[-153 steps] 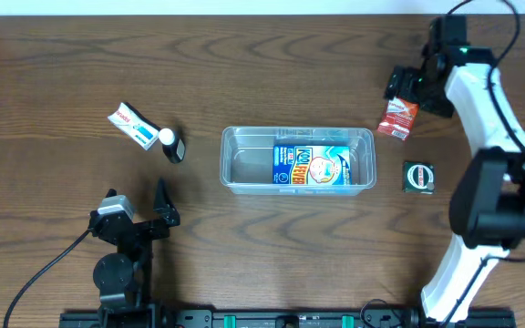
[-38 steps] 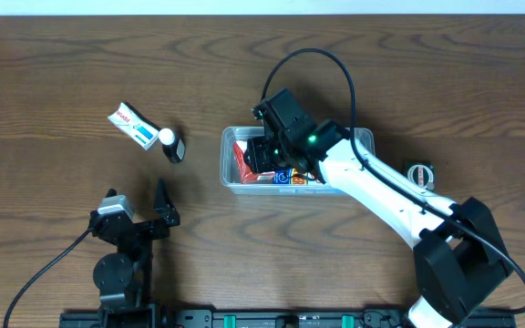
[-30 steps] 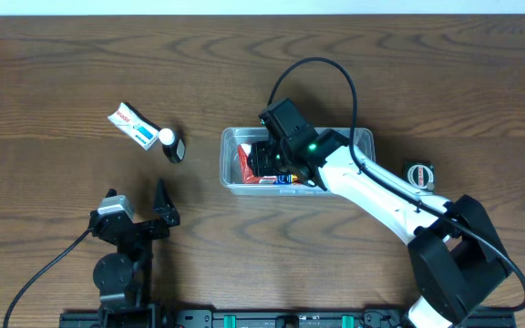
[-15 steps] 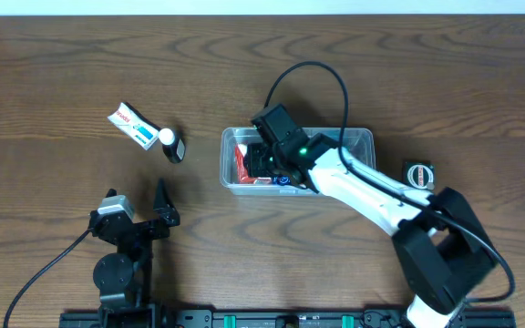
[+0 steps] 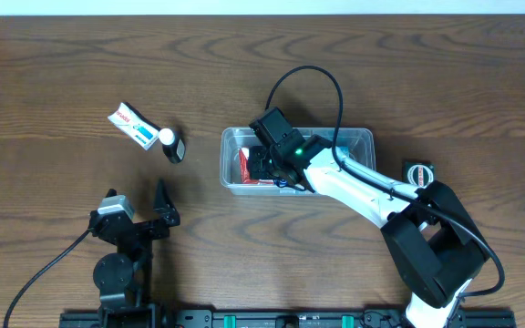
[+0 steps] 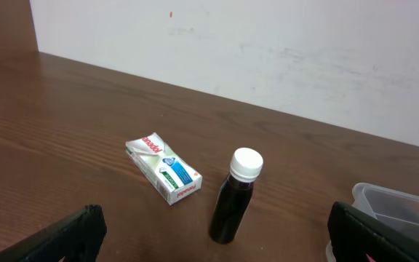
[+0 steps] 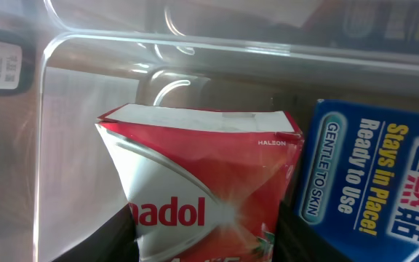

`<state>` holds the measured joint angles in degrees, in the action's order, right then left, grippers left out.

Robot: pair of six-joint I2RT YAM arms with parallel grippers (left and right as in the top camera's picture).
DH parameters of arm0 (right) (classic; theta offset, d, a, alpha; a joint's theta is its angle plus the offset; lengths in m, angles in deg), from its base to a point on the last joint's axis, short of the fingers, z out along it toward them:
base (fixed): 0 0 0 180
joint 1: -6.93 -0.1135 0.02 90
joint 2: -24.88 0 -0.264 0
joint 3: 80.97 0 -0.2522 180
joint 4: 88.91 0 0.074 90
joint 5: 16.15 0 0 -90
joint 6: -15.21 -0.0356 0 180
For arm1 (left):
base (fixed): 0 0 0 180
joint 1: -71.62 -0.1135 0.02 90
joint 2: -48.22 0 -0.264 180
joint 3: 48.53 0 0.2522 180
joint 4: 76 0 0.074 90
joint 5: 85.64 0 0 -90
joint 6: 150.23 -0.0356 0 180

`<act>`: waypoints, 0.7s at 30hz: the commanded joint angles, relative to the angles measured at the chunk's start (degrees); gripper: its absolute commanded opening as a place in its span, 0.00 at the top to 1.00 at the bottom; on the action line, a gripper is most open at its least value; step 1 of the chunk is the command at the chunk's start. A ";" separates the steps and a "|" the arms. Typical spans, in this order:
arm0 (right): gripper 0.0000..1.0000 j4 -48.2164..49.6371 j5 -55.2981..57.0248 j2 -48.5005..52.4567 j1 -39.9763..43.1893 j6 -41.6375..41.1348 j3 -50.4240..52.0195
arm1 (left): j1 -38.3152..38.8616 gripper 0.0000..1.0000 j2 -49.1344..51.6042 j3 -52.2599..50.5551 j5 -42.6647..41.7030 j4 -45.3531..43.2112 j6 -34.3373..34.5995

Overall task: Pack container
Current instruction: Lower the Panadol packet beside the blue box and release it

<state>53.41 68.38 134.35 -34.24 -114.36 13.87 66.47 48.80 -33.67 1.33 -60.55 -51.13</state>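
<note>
**Overhead.** The container (image 5: pixel 365 138) lies long-side across the middle of the table (image 5: pixel 53 73). The right arm reaches across it from the right. The right gripper (image 5: pixel 256 166) is down inside its left end, and a red-and-white packet (image 5: pixel 243 165) shows between the claw and the left wall. A corner of the blue-and-white box (image 5: pixel 283 180) peeks out under the arm, close against the near wall. A small black item (image 5: pixel 417 175) lies near the tub's right end, not touching it. To the left, bare wood separates the tub from a dark bottle (image 5: pixel 172 146) standing beside a small white box (image 5: pixel 131 126). The left gripper (image 5: pixel 136 199) sits near the front edge, well apart from the tub, jaws spread wide and holding nothing.

**Left wrist.** Its two fingers (image 6: pixel 64 236) frame the lower corners, far apart. The bottle and white box lie ahead on the wood. One rounded corner of the tub shows at the right edge.

**Right wrist.** The packet stands upright, pinched at a middling width between dark fingers (image 7: pixel 111 240) at its lower sides. The tub's rounded corner and wall curve close behind and left of it. The blue box lies just beside it on the right, leaving little room either way.
</note>
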 commanded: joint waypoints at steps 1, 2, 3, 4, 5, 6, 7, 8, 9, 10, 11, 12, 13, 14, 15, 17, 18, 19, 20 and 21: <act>0.53 -0.52 2.45 0.15 -0.48 -1.66 0.28 | -0.26 0.02 -0.28 -0.87 0.24 2.16 -0.50; 0.53 -0.59 2.49 0.15 -0.46 -1.77 0.28 | -0.26 0.02 -0.28 -0.87 0.24 2.16 -0.50; 0.53 -0.70 2.49 0.15 -0.46 -1.77 0.28 | -0.26 0.02 -0.28 -0.87 0.24 2.16 -0.50; 0.53 -0.76 2.49 0.15 -0.46 -1.77 0.28 | -0.26 0.02 -0.28 -0.87 0.24 2.16 -0.50; 0.53 -0.94 2.49 0.15 -0.46 -1.79 0.28 | -0.26 0.02 -0.28 -0.87 0.24 2.16 -0.50; 0.53 -1.14 2.67 0.15 -0.48 -2.08 0.26 | -0.26 0.02 -0.28 -0.87 0.24 2.16 -0.50; 0.53 -1.40 2.80 0.15 -0.46 -2.38 0.28 | -0.26 0.02 -0.28 -0.87 0.24 2.16 -0.50; 0.53 -1.66 3.17 0.15 -0.46 -2.86 0.28 | -0.26 0.02 -0.28 -0.87 0.24 2.16 -0.50; 0.53 -1.77 3.45 0.17 -0.44 -2.95 0.28 | -0.26 0.02 -0.28 -0.87 0.24 2.16 -0.50; 0.52 -1.81 3.56 0.15 -0.44 -3.17 0.28 | -0.26 0.02 -0.28 -0.87 0.24 2.16 -0.50; 0.52 -1.81 3.58 0.15 -0.42 -3.21 0.28 | -0.26 0.02 -0.28 -0.87 0.24 2.16 -0.50; 0.50 -1.81 3.58 0.15 -0.42 -3.23 0.26 | -0.26 0.02 -0.28 -0.87 0.24 2.16 -0.50; 0.47 -1.81 3.56 0.15 -0.42 -3.23 0.28 | -0.26 0.02 -0.28 -0.87 0.24 2.16 -0.50; 0.45 -1.81 3.56 0.15 -0.42 -3.21 0.26 | -0.26 0.02 -0.28 -0.87 0.24 2.16 -0.50; 0.43 -1.81 3.56 0.15 -0.42 -3.23 0.28 | -0.26 0.02 -0.28 -0.87 0.24 2.16 -0.50; 0.40 -1.81 3.56 0.15 -0.42 -3.23 0.26 | -0.26 0.02 -0.28 -0.87 0.24 2.16 -0.50; 0.39 -1.81 3.56 0.15 -0.42 -3.21 0.26 | -0.26 0.02 -0.28 -0.87 0.24 2.16 -0.50; 0.37 -1.81 3.56 0.15 -0.42 -3.23 0.26 | -0.26 0.02 -0.28 -0.87 0.24 2.16 -0.50; 0.35 -1.81 3.56 0.15 -0.42 -3.23 0.26 | -0.26 0.02 -0.28 -0.87 0.24 2.16 -0.50; 0.35 -1.81 3.56 0.15 -0.42 -3.23 0.26 | -0.26 0.02 -0.31 -0.87 0.24 2.16 -0.50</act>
<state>51.66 70.91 134.35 -34.26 -117.21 13.87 66.47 48.80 -33.67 1.33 -60.55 -51.13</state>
